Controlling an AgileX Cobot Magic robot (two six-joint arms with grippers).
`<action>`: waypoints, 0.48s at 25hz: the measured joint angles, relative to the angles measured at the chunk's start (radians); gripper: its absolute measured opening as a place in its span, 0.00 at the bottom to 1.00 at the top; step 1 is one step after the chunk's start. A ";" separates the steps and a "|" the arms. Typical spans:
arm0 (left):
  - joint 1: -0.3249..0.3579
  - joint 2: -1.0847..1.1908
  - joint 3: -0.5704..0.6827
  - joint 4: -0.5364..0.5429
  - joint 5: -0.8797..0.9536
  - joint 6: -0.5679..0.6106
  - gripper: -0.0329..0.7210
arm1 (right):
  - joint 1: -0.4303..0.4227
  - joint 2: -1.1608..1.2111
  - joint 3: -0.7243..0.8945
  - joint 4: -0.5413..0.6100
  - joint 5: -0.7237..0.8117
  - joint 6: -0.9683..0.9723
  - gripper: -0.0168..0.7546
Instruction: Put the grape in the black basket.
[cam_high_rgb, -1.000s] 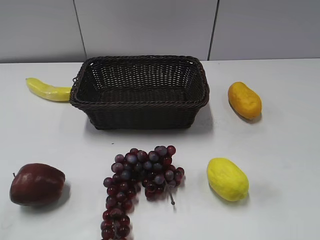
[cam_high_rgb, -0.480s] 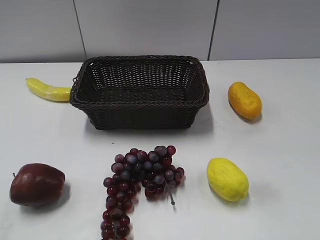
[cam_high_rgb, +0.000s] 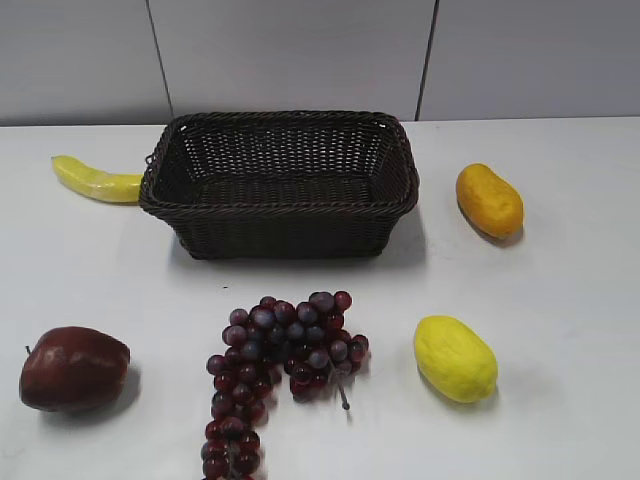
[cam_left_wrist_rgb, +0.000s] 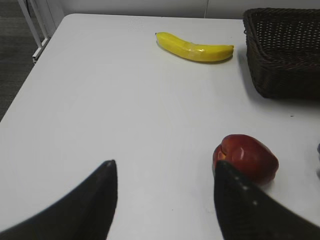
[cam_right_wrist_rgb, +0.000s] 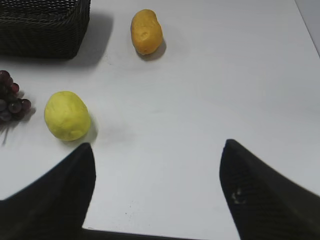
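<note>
Woven black basket (cam_high_rgb: 280, 185) stands empty, ahead of both spread, empty pincers, left (cam_left_wrist_rgb: 165, 192) and right (cam_right_wrist_rgb: 157, 192); grape (cam_high_rgb: 275, 370) lies ungrasped on the worktop (cam_high_rgb: 560, 300) between them.

I can read no text, label, brand, number or sign anywhere, neither ahead of my left pincer (cam_left_wrist_rgb: 162, 200) nor ahead of my right pincer (cam_right_wrist_rgb: 157, 192).
</note>
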 joint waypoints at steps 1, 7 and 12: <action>0.000 0.000 0.000 0.000 0.000 0.000 0.80 | 0.000 0.000 0.000 0.000 0.000 0.000 0.78; 0.000 0.000 0.000 0.000 0.000 0.001 0.80 | 0.000 0.000 0.000 0.000 0.000 0.000 0.78; 0.000 0.000 -0.001 0.000 -0.006 0.007 0.78 | 0.000 0.000 0.000 0.000 0.000 0.000 0.78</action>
